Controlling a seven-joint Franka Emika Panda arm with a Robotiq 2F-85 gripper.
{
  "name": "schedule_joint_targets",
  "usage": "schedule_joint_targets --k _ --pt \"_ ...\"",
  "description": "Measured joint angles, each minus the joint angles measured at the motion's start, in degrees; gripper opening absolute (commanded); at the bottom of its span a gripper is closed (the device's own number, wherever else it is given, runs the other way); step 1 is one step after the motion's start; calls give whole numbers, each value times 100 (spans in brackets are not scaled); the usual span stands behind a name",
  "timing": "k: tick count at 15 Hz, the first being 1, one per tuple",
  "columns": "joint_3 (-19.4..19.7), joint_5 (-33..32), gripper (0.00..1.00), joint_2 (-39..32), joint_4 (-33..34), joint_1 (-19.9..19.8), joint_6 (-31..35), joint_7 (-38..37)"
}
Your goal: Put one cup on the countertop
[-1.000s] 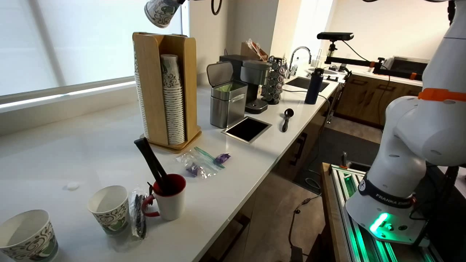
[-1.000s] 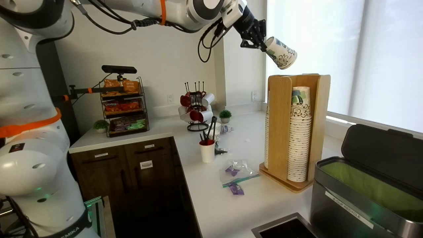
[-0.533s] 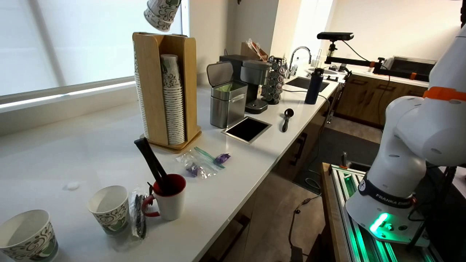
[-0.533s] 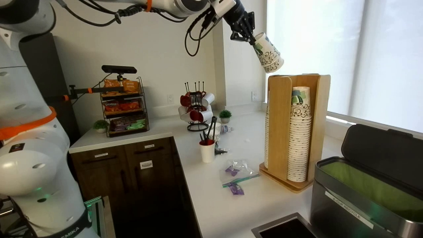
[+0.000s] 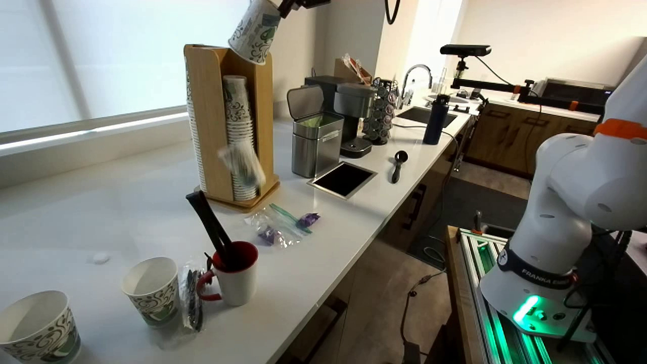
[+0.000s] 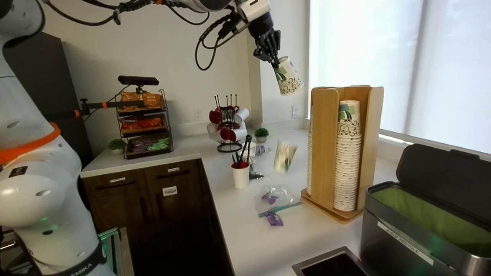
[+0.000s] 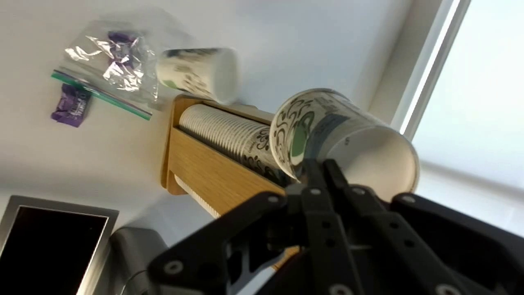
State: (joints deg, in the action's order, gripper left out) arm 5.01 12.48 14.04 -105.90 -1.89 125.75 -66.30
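Upper left in the wrist view, a loose cup (image 7: pixel 194 73), blurred, seems airborne over the counter (image 7: pixel 102 164), so only landing remains; long axis crosswise, wider-looking end rightward. Lower middle, the nearly closed claw (image 7: pixel 323 166) pinches the held cup (image 7: pixel 348 131), which slants right of centre, mouth toward upper left.

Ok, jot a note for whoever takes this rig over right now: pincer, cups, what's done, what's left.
Pincer: shut on a tilted cup, wider end lower, high above the countertop.
Other cups: a loose cup, blurred, seemingly in mid-fall; two upright cups on the countertop; a stack in the holder.
Done: the tilted cup is gripped and clear of the holder.
Left: lower it to the countertop and release. I'd first see where the loose cup lands.
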Motion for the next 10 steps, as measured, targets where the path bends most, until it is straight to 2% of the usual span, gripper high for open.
schedule_joint_targets --k 6,10 --pt "-16 -1 2 -65 -66 -95 -677 447" --pt "-119 -43 2 -299 -99 -101 -820 478"
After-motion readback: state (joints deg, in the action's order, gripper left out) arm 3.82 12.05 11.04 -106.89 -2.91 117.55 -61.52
